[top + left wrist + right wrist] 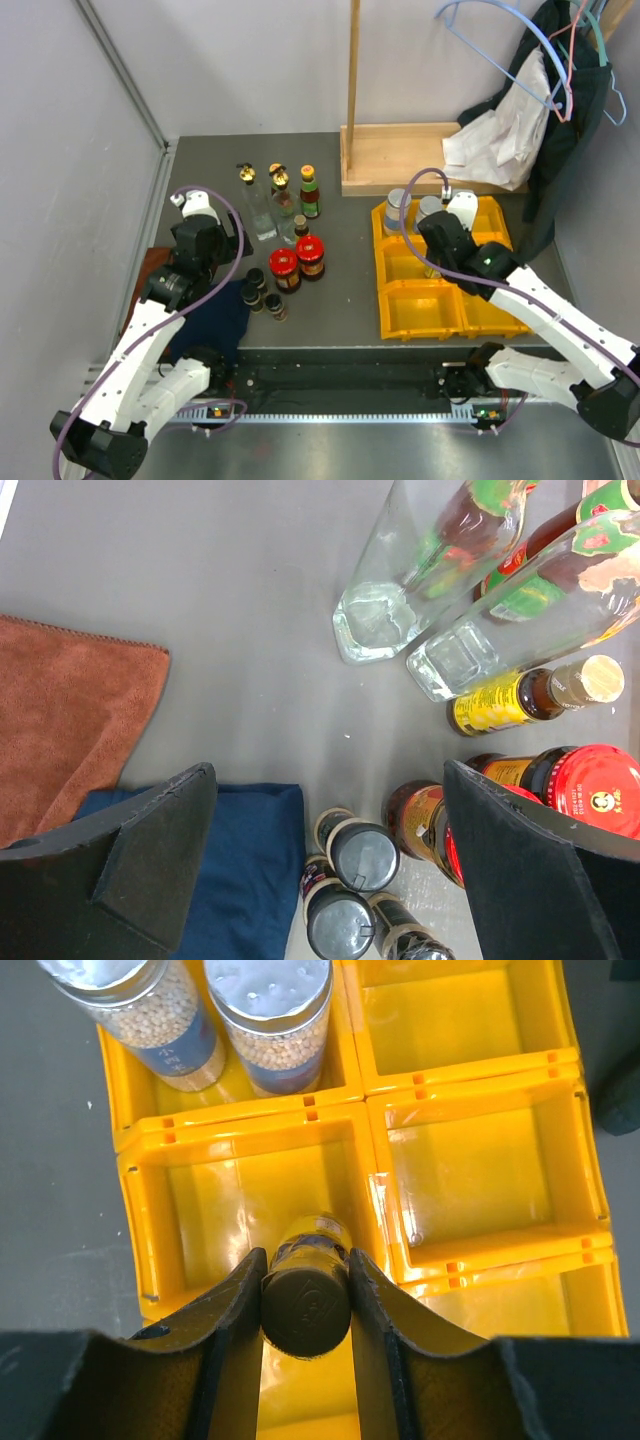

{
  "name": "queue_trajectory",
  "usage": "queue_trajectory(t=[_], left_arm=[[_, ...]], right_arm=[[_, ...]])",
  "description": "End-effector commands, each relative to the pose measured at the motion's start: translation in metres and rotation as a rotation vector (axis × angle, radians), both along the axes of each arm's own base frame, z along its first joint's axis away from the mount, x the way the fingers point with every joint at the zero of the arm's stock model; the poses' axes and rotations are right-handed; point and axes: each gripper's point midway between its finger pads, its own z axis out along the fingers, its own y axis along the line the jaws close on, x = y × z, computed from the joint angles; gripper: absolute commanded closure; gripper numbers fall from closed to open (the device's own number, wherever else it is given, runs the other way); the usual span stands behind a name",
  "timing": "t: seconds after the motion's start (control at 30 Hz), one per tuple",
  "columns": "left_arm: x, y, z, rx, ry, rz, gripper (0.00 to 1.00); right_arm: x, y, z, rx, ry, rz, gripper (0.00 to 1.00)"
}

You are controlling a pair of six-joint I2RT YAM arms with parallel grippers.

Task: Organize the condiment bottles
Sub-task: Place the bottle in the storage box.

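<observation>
**One bottle held at the bin, the rest waiting beside it**

The yellow bin (430, 312) sits on the table. The right gripper (305, 1260) is above the bin's middle compartment on the side facing the cluster, its jaws clamped on a small dark bottle (305, 1310). The left gripper (330, 865) hovers well to the left of the bin with its jaws spread wide.

Also left of the bin stand tall clear bottles (257, 208), then red-lidded jars (297, 262), then small dark bottles (262, 292). Two silver-lidded pale jars (270, 1020) share the bin's far compartment, just behind the held bottle.
</observation>
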Motion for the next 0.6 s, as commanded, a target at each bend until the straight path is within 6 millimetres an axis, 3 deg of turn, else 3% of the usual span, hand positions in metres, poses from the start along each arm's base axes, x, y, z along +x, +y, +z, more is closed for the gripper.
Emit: queue_trajectory(t=[0.0,0.27,0.57], left_arm=[[0.01,-0.003,0.027,-0.016,-0.083,-0.013,0.01],[0.01,-0.003,0.026,-0.01,-0.077,-0.015,0.01],[0.009,-0.004,0.026,-0.016,-0.072,-0.018,0.01]], right_arm=[[0.021,0.007,0.006,0.102,-0.067,-0.026,1.0],[0.028,-0.001,-0.023,0.094,-0.009,-0.061,1.0],[0.031,-0.006,-0.042,0.068,0.034,-0.073,0.89]])
